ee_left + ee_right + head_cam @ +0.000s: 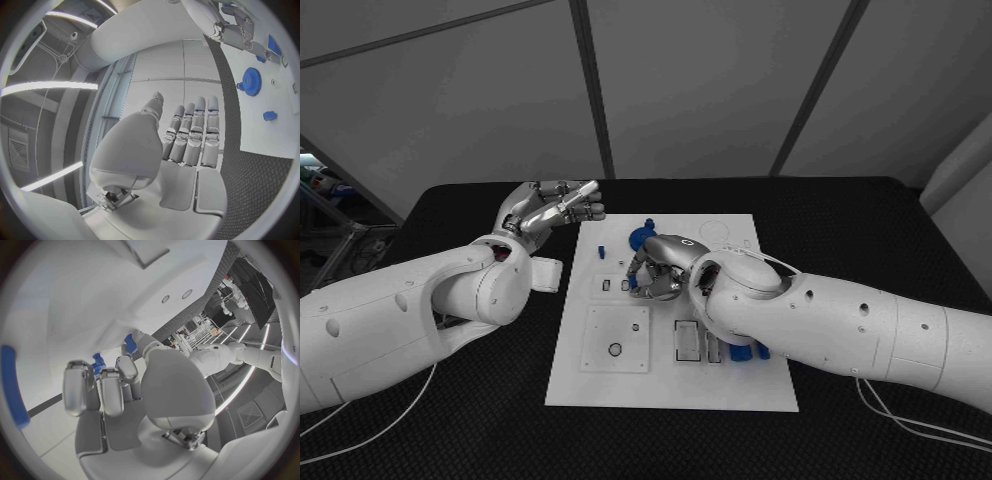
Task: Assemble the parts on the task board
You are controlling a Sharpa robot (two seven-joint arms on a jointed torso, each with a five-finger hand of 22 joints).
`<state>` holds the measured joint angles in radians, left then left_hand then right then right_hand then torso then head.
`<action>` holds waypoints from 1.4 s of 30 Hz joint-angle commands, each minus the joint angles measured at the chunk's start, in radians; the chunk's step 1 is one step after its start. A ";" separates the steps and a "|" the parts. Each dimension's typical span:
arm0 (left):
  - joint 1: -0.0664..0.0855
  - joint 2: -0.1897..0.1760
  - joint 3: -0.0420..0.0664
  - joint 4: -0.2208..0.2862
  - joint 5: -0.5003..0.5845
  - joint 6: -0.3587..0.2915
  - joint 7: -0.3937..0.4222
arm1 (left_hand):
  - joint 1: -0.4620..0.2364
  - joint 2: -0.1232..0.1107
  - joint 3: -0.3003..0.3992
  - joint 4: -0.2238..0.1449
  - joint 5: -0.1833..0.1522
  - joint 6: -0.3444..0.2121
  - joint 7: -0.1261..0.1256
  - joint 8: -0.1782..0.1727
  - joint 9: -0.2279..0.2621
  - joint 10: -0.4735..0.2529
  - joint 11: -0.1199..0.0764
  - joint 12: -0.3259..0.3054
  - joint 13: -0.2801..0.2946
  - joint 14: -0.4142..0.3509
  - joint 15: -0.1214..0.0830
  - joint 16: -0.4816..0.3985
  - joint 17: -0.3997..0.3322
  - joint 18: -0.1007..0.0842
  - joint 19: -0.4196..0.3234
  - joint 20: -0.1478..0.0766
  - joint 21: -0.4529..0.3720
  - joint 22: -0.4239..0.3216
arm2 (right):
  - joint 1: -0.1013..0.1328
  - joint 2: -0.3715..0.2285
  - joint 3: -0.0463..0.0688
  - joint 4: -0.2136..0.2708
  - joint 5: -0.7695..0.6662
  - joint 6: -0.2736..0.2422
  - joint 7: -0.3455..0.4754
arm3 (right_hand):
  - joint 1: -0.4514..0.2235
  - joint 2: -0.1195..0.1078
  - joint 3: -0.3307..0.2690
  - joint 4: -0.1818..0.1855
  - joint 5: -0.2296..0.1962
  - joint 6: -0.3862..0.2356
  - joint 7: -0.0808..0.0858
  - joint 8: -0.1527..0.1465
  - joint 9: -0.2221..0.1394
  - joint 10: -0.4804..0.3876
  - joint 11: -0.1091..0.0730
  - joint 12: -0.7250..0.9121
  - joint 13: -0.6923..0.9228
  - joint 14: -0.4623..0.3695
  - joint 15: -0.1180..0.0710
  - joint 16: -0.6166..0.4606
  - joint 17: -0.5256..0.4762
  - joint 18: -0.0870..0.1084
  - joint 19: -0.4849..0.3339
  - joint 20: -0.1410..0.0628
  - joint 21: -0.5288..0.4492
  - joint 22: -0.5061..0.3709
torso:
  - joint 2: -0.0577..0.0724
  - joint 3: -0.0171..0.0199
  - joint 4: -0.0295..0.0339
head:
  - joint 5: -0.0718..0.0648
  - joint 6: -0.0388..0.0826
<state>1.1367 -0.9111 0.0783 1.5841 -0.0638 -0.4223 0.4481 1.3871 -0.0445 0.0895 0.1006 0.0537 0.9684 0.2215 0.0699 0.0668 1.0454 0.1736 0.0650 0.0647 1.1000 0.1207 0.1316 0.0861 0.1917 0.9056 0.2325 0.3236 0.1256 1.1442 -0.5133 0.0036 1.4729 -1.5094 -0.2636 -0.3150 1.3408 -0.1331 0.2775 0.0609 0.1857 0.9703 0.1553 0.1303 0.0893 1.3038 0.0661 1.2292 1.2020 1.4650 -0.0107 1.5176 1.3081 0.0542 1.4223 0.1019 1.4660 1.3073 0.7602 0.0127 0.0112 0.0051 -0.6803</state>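
Note:
The white task board [733, 385] lies in the middle of the black table. My right hand [661, 268] hangs low over its back half with the fingers curled down toward small slots. Just behind it stands a blue gear [642, 238], which also shows in the left wrist view [250, 81]. In the right wrist view, bits of blue [129, 344] show past the thumb and fingers of the right hand [119, 385]; whether they are held or lie beyond, I cannot tell. My left hand [560, 208] is raised off the board's back left corner, fingers straight and holding nothing [187, 135].
A small blue peg [602, 250] stands at the board's left edge. Blue pieces [740, 351] lie beside recesses under my right forearm. A square plate with a ring [616, 340] sits on the board's left half. Black table surrounds the board.

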 commanded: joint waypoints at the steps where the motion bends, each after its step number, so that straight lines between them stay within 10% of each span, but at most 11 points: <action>1: 0.001 0.001 0.001 0.000 -0.006 0.013 0.004 | 0.000 0.008 -0.002 -0.006 -0.006 -0.001 0.008 -0.005 -0.001 -0.005 0.002 -0.002 -0.001 0.002 0.006 -0.006 -0.002 -0.010 0.007 0.001 -0.004 -0.002 | -0.002 0.000 -0.002 -0.003 -0.006 0.008 -0.013 | -0.009 -0.012 -0.010 0.001 0.008 -0.010 0.000 -0.002 -0.001 -0.009 0.002 -0.006 -0.005 0.079 0.006 -0.006 0.151 -0.001 -0.005 0.002 -0.004 0.026 | 0.000 -0.0002 0.0006 | -0.001 0.000; 14: 0.001 0.002 0.001 -0.001 -0.006 0.014 0.004 | 0.000 0.008 -0.002 -0.006 -0.006 -0.001 0.008 -0.005 -0.001 -0.005 0.002 -0.002 -0.001 0.002 0.006 -0.006 -0.002 -0.010 0.007 0.001 -0.004 -0.002 | -0.002 0.000 -0.002 -0.002 -0.006 -0.020 -0.010 | -0.024 -0.024 -0.044 0.014 -0.001 -0.043 0.004 -0.006 -0.004 -0.031 0.007 -0.031 -0.036 0.078 0.009 -0.007 0.149 0.003 -0.014 0.006 -0.013 0.011 | 0.000 0.0000 0.0003 | -0.002 0.000; 20: 0.001 0.002 0.001 -0.005 -0.037 0.016 -0.010 | -0.002 0.010 -0.002 -0.008 -0.006 0.002 0.005 -0.004 0.000 -0.002 0.001 0.001 0.000 0.005 0.006 -0.008 -0.001 -0.010 0.008 0.001 -0.004 -0.003 | -0.003 -0.008 -0.002 0.008 -0.001 -0.085 0.010 | -0.039 -0.053 -0.151 0.056 -0.005 -0.093 0.014 -0.010 -0.014 -0.041 0.017 -0.037 -0.052 0.077 0.017 -0.010 0.144 0.006 -0.024 0.012 -0.021 -0.003 | 0.000 0.0004 0.0011 | -0.004 0.001; 22: 0.001 0.001 0.001 -0.008 -0.064 0.021 -0.026 | -0.011 0.014 -0.005 -0.006 -0.006 0.026 -0.010 0.006 0.004 0.029 -0.013 0.013 0.004 0.030 -0.005 0.000 0.004 -0.007 0.020 -0.004 0.002 -0.001 | -0.004 -0.018 -0.002 0.021 0.006 -0.121 0.031 | 0.032 -0.049 -0.317 0.148 -0.006 -0.130 0.024 0.000 -0.020 -0.047 0.026 -0.035 -0.063 0.076 0.028 -0.013 0.140 0.008 -0.028 0.020 -0.027 -0.012 | -0.001 0.0012 0.0010 | -0.004 0.000; 26: 0.001 -0.001 0.001 -0.013 -0.103 0.034 -0.052 | -0.027 0.017 -0.011 -0.002 -0.006 0.065 -0.027 0.017 0.006 0.106 -0.038 0.040 0.010 0.107 -0.033 0.031 0.022 -0.005 0.073 -0.028 0.031 0.010 | -0.005 -0.042 -0.002 0.051 0.020 -0.160 0.069 | 0.084 -0.062 -0.355 0.232 -0.008 -0.143 0.027 0.017 -0.020 -0.052 0.028 -0.034 -0.072 0.075 0.028 -0.016 0.136 0.009 -0.031 0.023 -0.030 -0.017 | -0.001 0.0015 -0.0010 | -0.004 0.003; 35: 0.002 -0.013 0.001 -0.027 -0.209 0.108 -0.173 | -0.041 0.021 -0.019 0.005 -0.003 0.119 -0.071 0.017 0.003 0.269 -0.099 0.075 0.018 0.361 -0.110 0.172 0.118 -0.005 0.245 -0.103 0.148 0.064 | 0.006 -0.151 0.001 0.159 0.138 -0.232 0.243 | 0.140 -0.027 -0.331 0.223 0.010 -0.145 0.024 0.036 -0.018 -0.069 0.026 -0.044 -0.089 0.055 0.026 -0.056 0.070 0.026 -0.085 0.022 -0.075 -0.097 | -0.007 0.0014 -0.0048 | 0.004 0.009; 42: 0.011 -0.026 0.001 -0.025 -0.368 0.243 -0.344 | -0.056 0.014 -0.016 0.024 -0.001 0.135 -0.096 0.017 0.005 0.367 -0.136 0.099 0.042 0.400 -0.149 0.412 0.293 -0.011 0.375 -0.156 0.319 0.162 | 0.046 -0.241 0.032 0.154 0.308 -0.275 0.336 | 0.190 0.015 -0.292 0.193 0.023 -0.083 0.006 0.082 -0.010 -0.068 0.009 -0.043 -0.094 0.052 0.012 -0.070 0.055 0.031 -0.095 0.011 -0.091 -0.119 | -0.019 0.0023 -0.0066 | 0.006 0.009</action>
<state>1.1431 -0.9361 0.0782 1.5575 -0.3055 -0.2876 0.2250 1.3400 -0.0308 0.0737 0.1222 0.0538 1.1009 0.1279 0.0863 0.0702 1.4075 0.0408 0.1617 0.1051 1.4666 -0.0252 0.5340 0.3713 0.1916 1.2726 0.0776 0.6344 0.2830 1.1872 -0.7498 0.0352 1.6281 -1.3327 -0.4774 -0.0674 1.5256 -0.1191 -0.0183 0.2524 0.2062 0.8811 0.1625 0.2089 0.0790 1.2351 0.0812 1.1911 1.1080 1.4653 0.0065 1.4496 1.3076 0.0705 1.3287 0.1155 1.3765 1.1902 0.7482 0.0144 0.0049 0.0059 -0.6683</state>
